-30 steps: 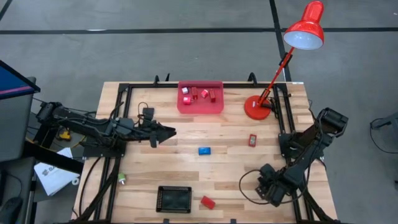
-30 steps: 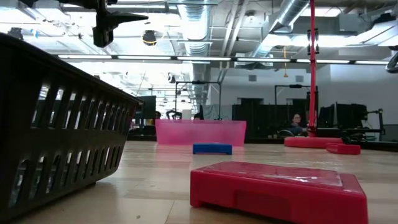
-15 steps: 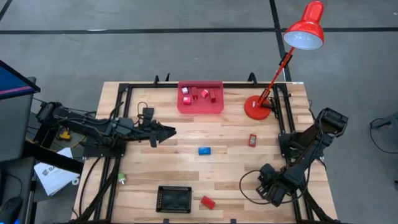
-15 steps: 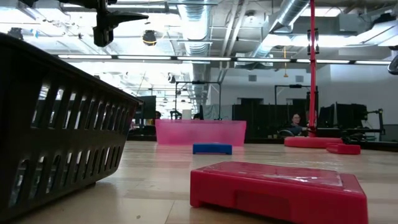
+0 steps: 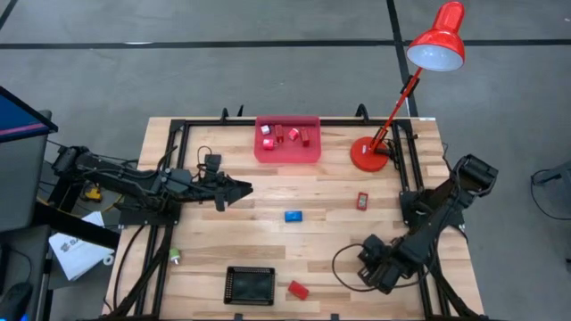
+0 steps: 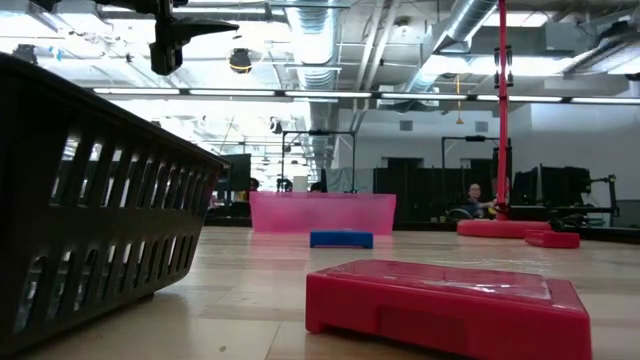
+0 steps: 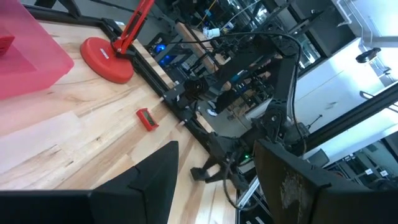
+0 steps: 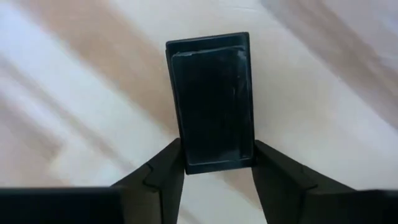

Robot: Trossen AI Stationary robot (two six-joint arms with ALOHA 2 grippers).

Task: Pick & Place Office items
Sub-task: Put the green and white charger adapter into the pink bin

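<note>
Grey concrete floor all around a wooden table [image 5: 321, 232] from above, with a pink bin [image 5: 287, 140] at the far edge holding a few red blocks [image 5: 279, 134], and a red desk lamp [image 5: 370, 153] with its base near the far right corner. Out on the bare wood there's a blue block [image 5: 293, 216] about mid-table, a small red-and-white piece [image 5: 362, 201] toward the right edge, a red block [image 5: 298, 290] by the near edge just beside a black basket [image 5: 250, 284], and a tiny green-and-white bit [image 5: 175, 258] near the left edge. Left gripper [image 5: 244, 188] hangs over the left-middle of the table, right gripper [image 5: 368, 270] sits low near the near right corner. Table-level camera: the basket wall [image 6: 90, 190] fills the left, the red block [image 6: 450, 303] is huge up front, the blue block [image 6: 341, 239] sits behind it in front of the pink bin [image 6: 322, 212], and a person [image 6: 477, 199] sits way back in the room. Left wrist camera looks between its own fingers [image 7: 152, 177], about half open with nothing between them, at the red-and-white piece [image 7: 146, 118] and the lamp base [image 7: 107, 59]. Right wrist camera: fingers [image 8: 163, 177] pinching a black rectangle [image 8: 212, 99] by its end, over the wood.
</note>
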